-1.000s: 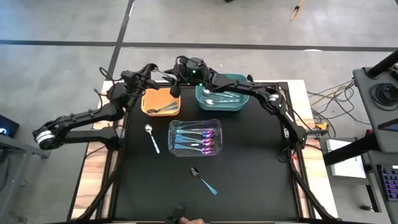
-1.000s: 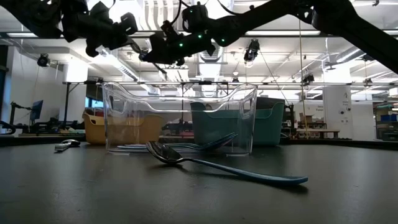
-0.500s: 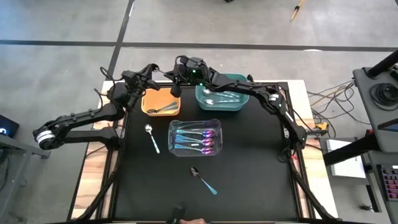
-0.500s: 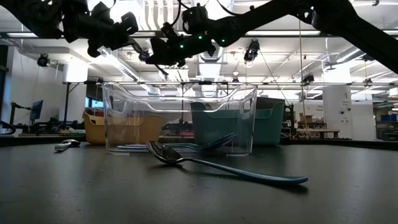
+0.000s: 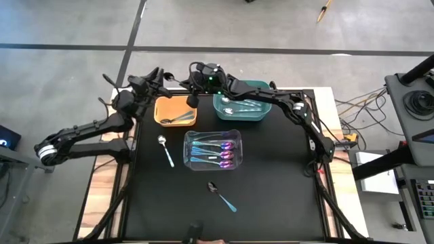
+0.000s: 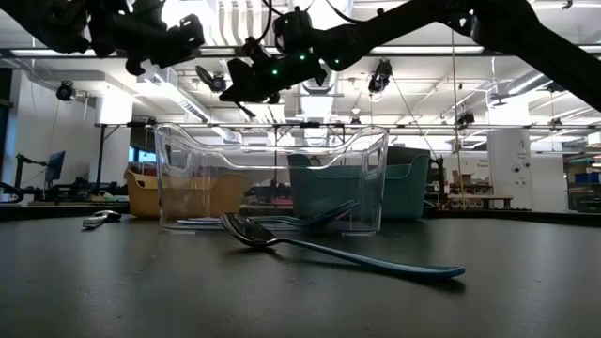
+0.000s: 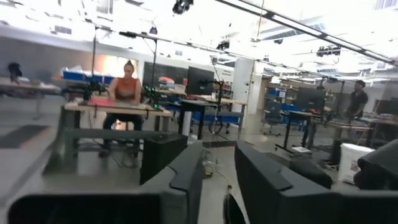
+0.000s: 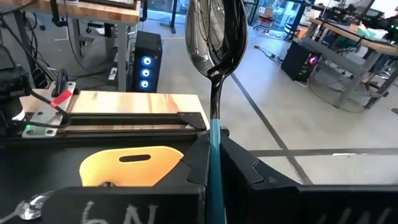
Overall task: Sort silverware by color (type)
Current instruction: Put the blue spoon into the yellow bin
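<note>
The right gripper (image 8: 214, 163) is closed on a dark spoon (image 8: 216, 37) above the orange bin (image 5: 175, 110). The left gripper (image 7: 217, 180), fingers slightly apart and holding nothing, hangs at upper left beside the orange bin. The clear bin (image 5: 213, 149) and teal bin (image 5: 241, 107) lie near.

Black-bowled spoon (image 8: 216, 43) upright, clamped; others apparently lie binned or loose.

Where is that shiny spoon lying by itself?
In the high view, the silver spoon lies on the table's left side, just below the orange bin and left of the clear bin.

High view looks straight down; low view, table-level, shares the clear bin (image 5: 213, 149)
</note>
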